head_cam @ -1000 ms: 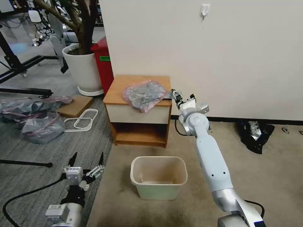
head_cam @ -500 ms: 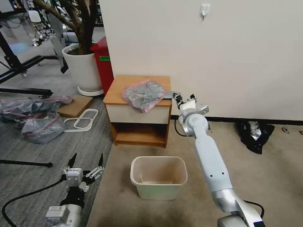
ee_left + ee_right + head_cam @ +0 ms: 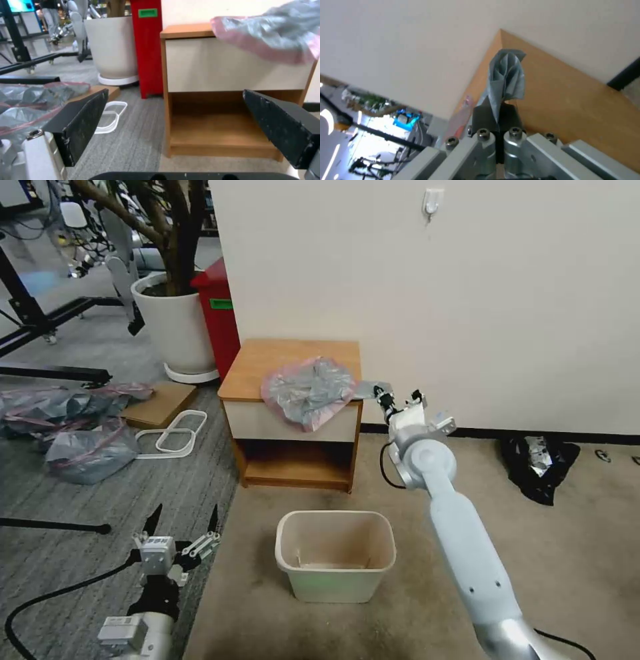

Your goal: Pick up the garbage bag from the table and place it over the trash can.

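Our right tool (image 3: 381, 395) sits at the right edge of the surface (image 3: 267, 363), its jaws clamped together on a grey corner of the one bag (image 3: 308, 392) there. In the right wrist view we see that pinched corner (image 3: 505, 77) fanning out past the closed fingers (image 3: 482, 117). The bag lies crumpled on the surface's front right part, its pink rim drooping over the white front panel. Our left tool (image 3: 181, 520) hangs low over the grey carpet, well apart from the surface, its two black fingers (image 3: 81, 123) spread wide and holding nothing. We count one beige can (image 3: 335, 555), standing on the floor in front of the surface, and a pile of bulging grey-pink bags (image 3: 87, 450) lying on the carpet to the left.
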